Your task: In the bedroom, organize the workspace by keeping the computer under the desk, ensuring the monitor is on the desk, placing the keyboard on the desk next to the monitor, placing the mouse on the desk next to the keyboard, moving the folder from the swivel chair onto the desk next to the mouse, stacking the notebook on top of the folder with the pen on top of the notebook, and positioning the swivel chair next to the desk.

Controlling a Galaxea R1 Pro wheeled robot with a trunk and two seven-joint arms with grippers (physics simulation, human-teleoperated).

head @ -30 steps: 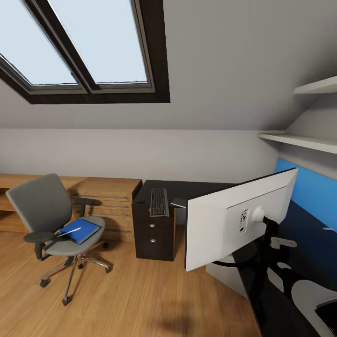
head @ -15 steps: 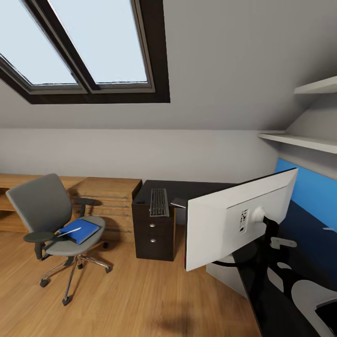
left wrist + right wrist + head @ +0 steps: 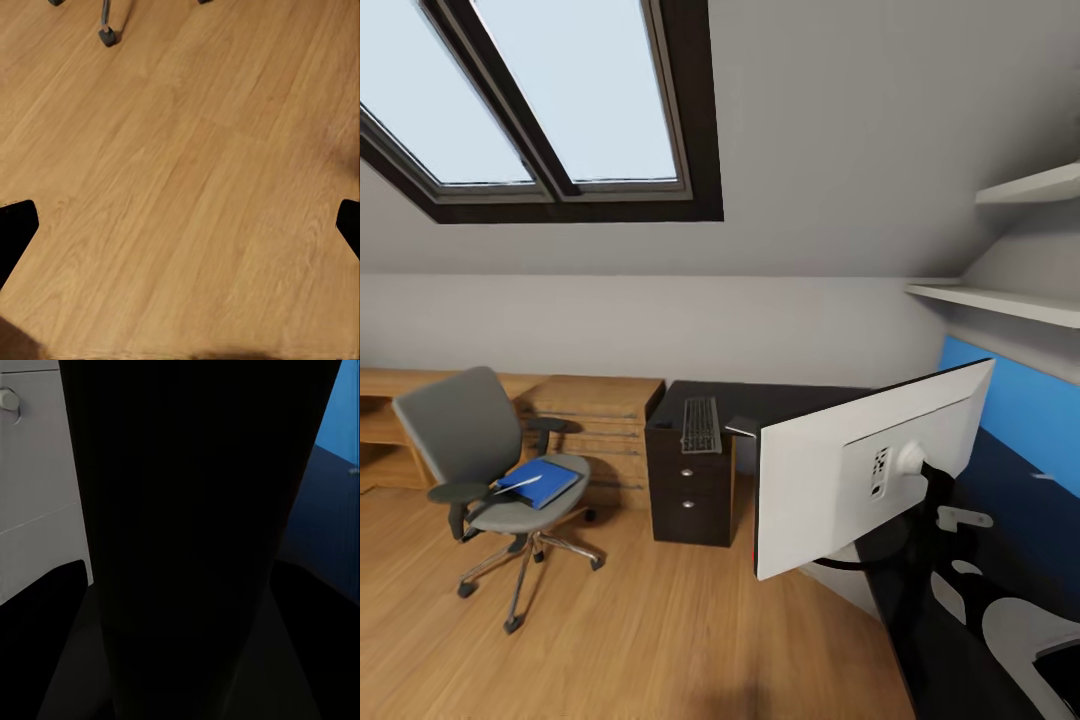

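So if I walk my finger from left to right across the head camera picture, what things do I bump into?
Grey padded swivel chair carrying the flat blue folder → light wooden low cabinet → silver-framed black-key keyboard on the black desk → wide monitor, showing its white back.

The left wrist camera looked down on the wooden floor (image 3: 187,187), its planks running diagonally. Two dark fingertips (image 3: 15,232) of the left gripper (image 3: 180,229) stood wide apart over bare boards. One caster (image 3: 109,34) of the swivel chair rested nearby.
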